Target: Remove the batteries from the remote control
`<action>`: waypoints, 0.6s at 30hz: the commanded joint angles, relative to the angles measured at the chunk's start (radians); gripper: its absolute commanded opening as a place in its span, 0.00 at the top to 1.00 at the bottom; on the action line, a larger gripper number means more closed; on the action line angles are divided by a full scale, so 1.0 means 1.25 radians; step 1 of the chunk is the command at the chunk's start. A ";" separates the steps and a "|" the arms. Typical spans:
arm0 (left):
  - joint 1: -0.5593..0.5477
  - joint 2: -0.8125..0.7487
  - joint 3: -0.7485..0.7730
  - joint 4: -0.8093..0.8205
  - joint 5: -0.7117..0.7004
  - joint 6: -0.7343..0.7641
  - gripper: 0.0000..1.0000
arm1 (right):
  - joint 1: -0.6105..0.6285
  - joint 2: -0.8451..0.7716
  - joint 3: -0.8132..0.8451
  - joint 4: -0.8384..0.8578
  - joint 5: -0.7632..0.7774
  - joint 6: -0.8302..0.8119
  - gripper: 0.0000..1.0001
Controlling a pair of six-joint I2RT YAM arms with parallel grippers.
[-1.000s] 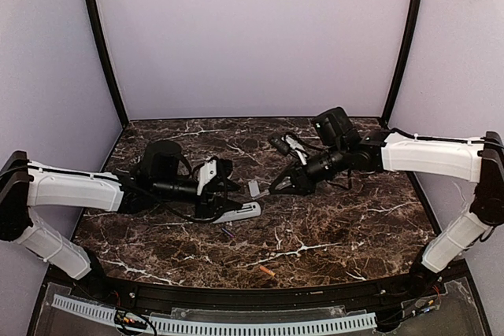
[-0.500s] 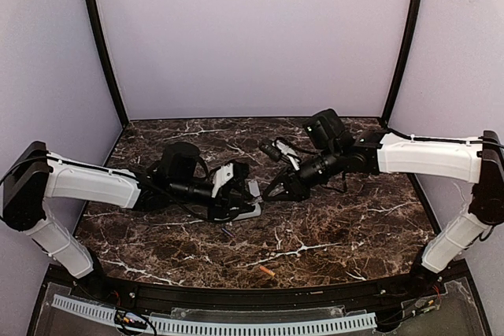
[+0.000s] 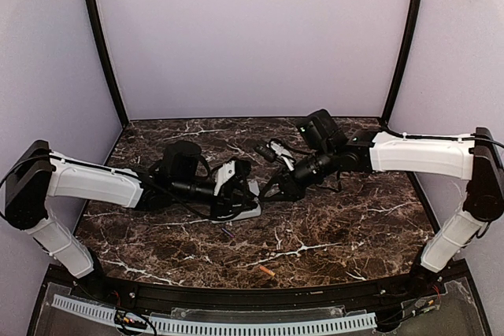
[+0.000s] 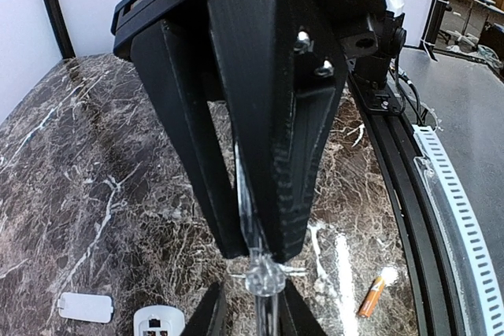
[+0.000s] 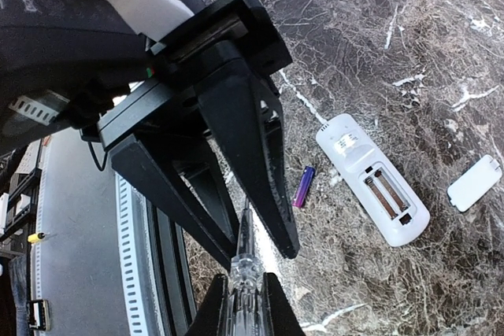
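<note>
Your left gripper (image 5: pixel 260 256): jaws part-open, a clear shaft between them. Right gripper (image 4: pixel 260 251): jaws nearly closed on something thin. A thin clear sliver shows at the tips, can't tell what it is. The two grippers face each other nose to nose, low over mid-table.

The remote (image 5: pixel 370 186) lies flat on the tabletop (image 3: pixel 339 226), bay side up, just beside the left gripper's tips. Bay is uncovered. Two dark slots show, both empty. The white cover (image 5: pixel 474 182) lies near the remote's end, not touching.

The purple battery (image 5: pixel 303 187) is loose just beside the remote, on the near side. The orange battery (image 4: pixel 372 297) is well apart, close to the front rail (image 4: pixel 394 163).

Surface: dark brown marble pattern with white veins, glossy with glare streaks. Pale lilac walls (image 3: pixel 252 37) on three sides, black poles (image 3: pixel 98 37) at the back corners. A white slotted strip (image 3: pixel 213 324) runs along the front.
</note>
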 commanded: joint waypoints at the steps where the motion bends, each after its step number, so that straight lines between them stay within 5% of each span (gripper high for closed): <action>1: -0.005 0.005 0.012 0.025 0.015 -0.014 0.79 | 0.010 0.010 0.024 0.004 0.000 -0.009 1.00; 11: -0.006 0.022 0.018 0.037 0.019 -0.004 0.98 | 0.013 0.008 0.024 0.002 0.011 -0.003 1.00; 18: -0.006 0.022 0.014 0.039 0.017 0.004 1.00 | 0.013 0.025 0.035 -0.001 0.024 0.003 1.00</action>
